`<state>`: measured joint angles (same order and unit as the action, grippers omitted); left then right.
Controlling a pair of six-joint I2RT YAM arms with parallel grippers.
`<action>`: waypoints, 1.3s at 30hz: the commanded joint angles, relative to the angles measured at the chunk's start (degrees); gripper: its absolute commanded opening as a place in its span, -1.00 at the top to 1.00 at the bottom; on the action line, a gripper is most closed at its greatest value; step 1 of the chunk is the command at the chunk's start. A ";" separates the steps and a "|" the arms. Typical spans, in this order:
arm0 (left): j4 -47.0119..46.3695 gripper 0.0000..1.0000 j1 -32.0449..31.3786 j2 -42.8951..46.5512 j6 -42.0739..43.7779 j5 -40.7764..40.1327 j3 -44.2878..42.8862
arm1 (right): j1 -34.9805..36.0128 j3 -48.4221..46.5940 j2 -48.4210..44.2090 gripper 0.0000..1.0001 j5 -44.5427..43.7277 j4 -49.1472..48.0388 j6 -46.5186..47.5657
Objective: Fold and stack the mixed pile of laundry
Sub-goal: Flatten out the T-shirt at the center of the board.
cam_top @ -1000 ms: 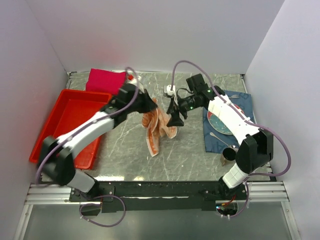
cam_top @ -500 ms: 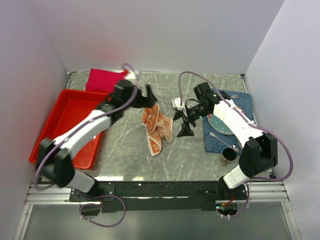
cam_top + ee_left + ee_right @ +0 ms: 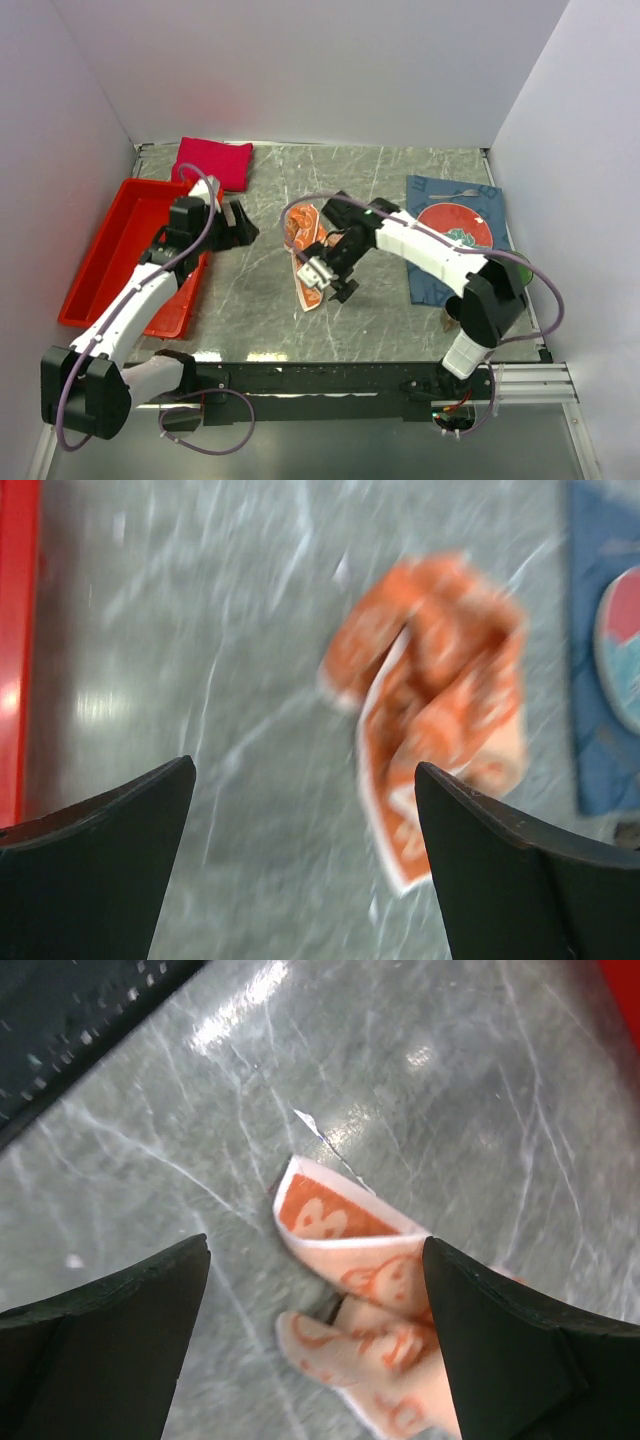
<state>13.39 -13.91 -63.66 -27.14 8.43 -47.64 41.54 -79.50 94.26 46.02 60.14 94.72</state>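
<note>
The orange-and-white cloth (image 3: 435, 710) lies crumpled and twisted on the bench (image 3: 250, 300), about mid-bench and slightly right of centre. No clean fold shows in it, though the left wrist view is blurred. The crimson shirt (image 3: 213, 163) sits at the far left as a tidy rectangle, so that piece looks folded. No grey garment shows in any view. Judging by this, one piece is done, the patterned cloth has yet to be folded, and nothing is stacked yet.

The left tool (image 3: 304, 768) hangs left of the cloth with its fingers spread wide and nothing between them. The right tool (image 3: 316, 1243) hovers over the cloth's near end, fingers wide apart too. A white-edged corner of the cloth lies under the gap, and it is not gripped.

There is bare bench left of and nearer than the cloth, enough room to spread it flat. The red tray (image 3: 135, 225) bounds the left side. The blue placemat (image 3: 425, 275) with its plate (image 3: 455, 225) lies just right of the cloth, so a fold sweeping rightward could drag onto it. The white walls (image 3: 300, 70) close in the far edge and both sides.
</note>
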 commanded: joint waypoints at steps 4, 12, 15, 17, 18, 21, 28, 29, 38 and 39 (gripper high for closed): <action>4.97 -0.94 0.03 8.37 -1.34 -0.86 6.58 | 4.42 1.72 6.01 -0.79 -11.21 -3.45 12.41; 7.18 -0.93 0.03 11.71 -0.99 -4.82 7.21 | 10.40 4.70 11.64 -0.42 -13.50 -15.28 1.45; 7.71 -0.94 0.03 11.28 -0.12 -4.73 6.51 | 11.89 6.64 13.05 -0.31 -14.47 -20.66 -3.65; 7.88 -0.94 0.11 11.01 0.41 -4.73 6.15 | 12.77 7.52 13.85 -0.26 -15.52 -22.17 -6.64; 7.97 -0.94 0.11 10.58 1.03 -4.65 6.07 | 13.30 7.61 14.20 -0.24 -15.78 -23.39 -7.26; 8.14 -0.94 0.11 9.87 2.17 -4.82 5.36 | 13.92 8.49 15.25 -0.10 -17.63 -25.33 -10.51; 7.71 -0.94 0.11 9.34 3.49 -4.38 5.27 | 13.13 9.98 14.21 0.14 -20.71 -26.74 -16.05; 7.53 -0.94 0.11 9.43 3.49 -4.30 5.53 | 12.95 10.51 13.85 0.13 -20.97 -27.35 -16.40; 6.21 -0.94 0.11 8.55 3.32 -3.24 5.89 | 11.90 13.23 10.77 0.08 -21.94 -28.06 -19.13; 6.04 -0.94 0.11 8.38 3.23 -3.24 5.89 | 11.64 13.41 10.77 0.08 -22.02 -28.06 -19.39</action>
<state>21.71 -13.91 -54.94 -24.64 4.67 -40.40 54.52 -67.88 106.56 27.64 32.05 77.34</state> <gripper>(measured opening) 0.969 0.459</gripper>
